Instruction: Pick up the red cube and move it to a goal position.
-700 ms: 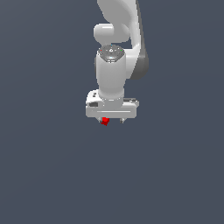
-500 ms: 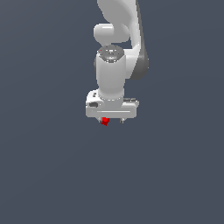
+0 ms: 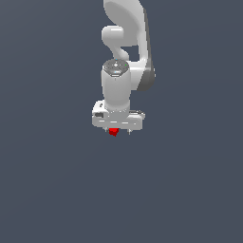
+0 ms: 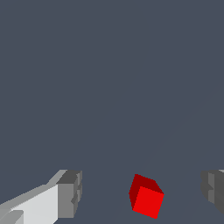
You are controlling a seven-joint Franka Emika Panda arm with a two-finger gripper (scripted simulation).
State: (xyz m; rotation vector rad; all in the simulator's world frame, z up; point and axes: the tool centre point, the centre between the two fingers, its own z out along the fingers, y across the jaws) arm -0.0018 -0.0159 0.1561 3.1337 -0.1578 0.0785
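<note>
- My pincer is spread wide rn, one finger on each side of the red cube, w/ clear gaps both ways. Nothing's touching it.
- The cube sits on the plain grey floor, roughly between the fingers but a bit nearer the far one, and it's turned at an angle to them, not squared up.
- From the exterior view the cube just peeks out under my hand, arm pointing straight down over it. Why like that? Imo it's the obvious pre-grab pose: straddle the thing from above, then squeeze.
- Can't tell from either view if the fingertips are fully down at floor level or hovering a touch above.
- My guess on progress: early. Cube not gripped, not lifted, and I see no goal marker anywhere, so idk where it's meant to end up.
- Worry: since it's rotated, closing could twist or nudge it before it seats.
- Labels/writing: none I can read. Cube's plain, floor's blank, arm's plain white w/ grey bits.
</note>
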